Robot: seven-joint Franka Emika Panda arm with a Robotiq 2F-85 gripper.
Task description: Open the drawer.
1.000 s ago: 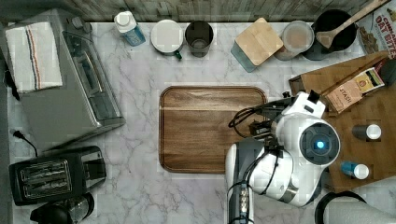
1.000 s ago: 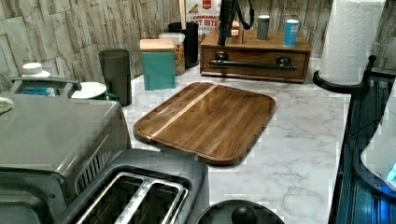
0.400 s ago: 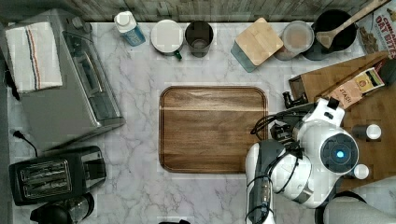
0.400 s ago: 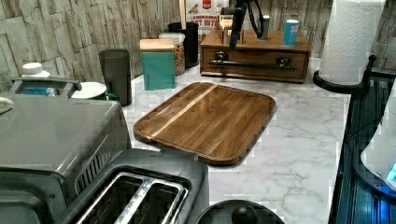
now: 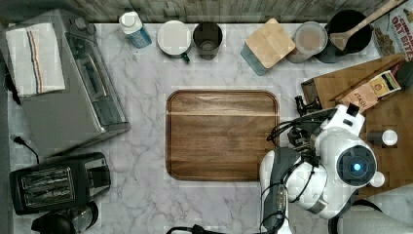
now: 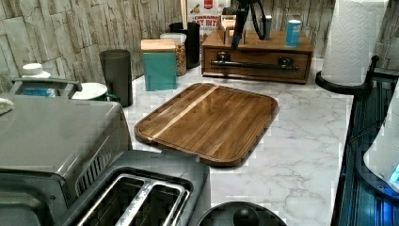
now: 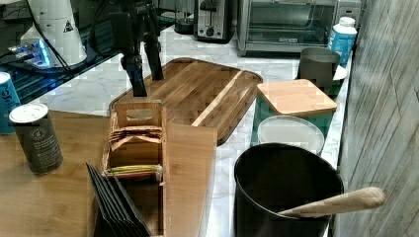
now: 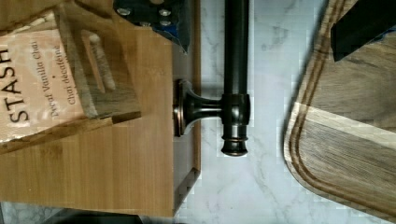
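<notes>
Marble [image 8: 268,70] separates drawer [image 6: 256,66] handle [image 8: 236,74] from tray [image 8: 345,135] edge.

Marble counter [image 5: 146,146] holds tray [image 5: 221,134], toaster oven [image 5: 63,83], toaster [image 5: 58,183], canisters [image 5: 207,40], drawer cabinet [image 6: 256,56].

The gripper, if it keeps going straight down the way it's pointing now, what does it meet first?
Probably the drawer's black bar handle, which lies between the open fingers of the gripper in the wrist view; past it, the marble counter. Depth is unclear.
</notes>
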